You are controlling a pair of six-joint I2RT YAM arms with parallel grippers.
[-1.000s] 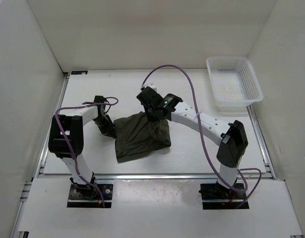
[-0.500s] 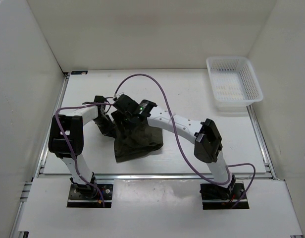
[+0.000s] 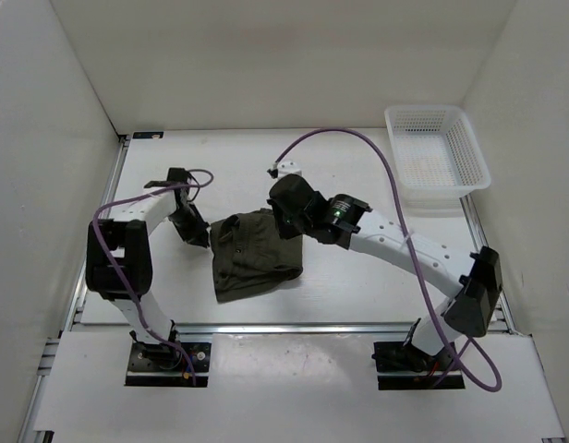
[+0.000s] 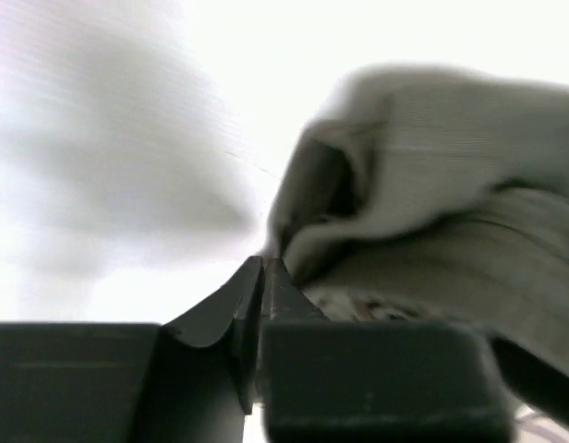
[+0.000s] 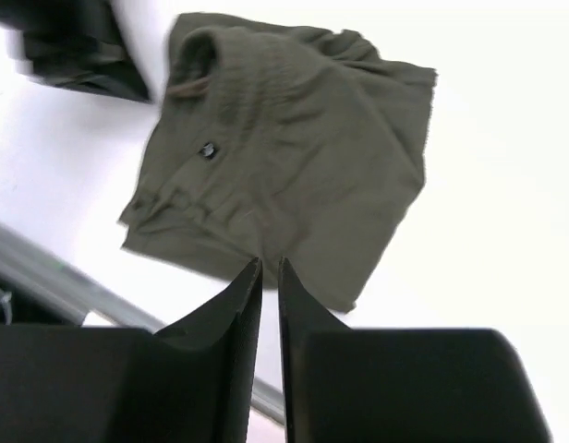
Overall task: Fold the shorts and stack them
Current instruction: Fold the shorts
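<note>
The dark olive-green shorts (image 3: 255, 257) lie folded in a rough square on the white table, waistband side to the left. They also show in the right wrist view (image 5: 284, 157) and, blurred, in the left wrist view (image 4: 432, 185). My left gripper (image 3: 198, 235) sits just off the shorts' left edge. Its jaws (image 4: 266, 263) are shut, the fabric lies right beyond the tips, and nothing shows between them. My right gripper (image 3: 284, 220) hovers over the shorts' far right corner. Its jaws (image 5: 269, 263) are closed to a thin slit and hold nothing.
A white mesh basket (image 3: 393, 146) stands at the far right of the table. An aluminium rail (image 3: 294, 326) runs along the near table edge and shows in the right wrist view (image 5: 44, 268). White walls enclose the left, back and right.
My right arm swung left over the shorts, then back right and up, leaving the fabric folded narrower. My left gripper drew slightly away from the shorts' left edge.
</note>
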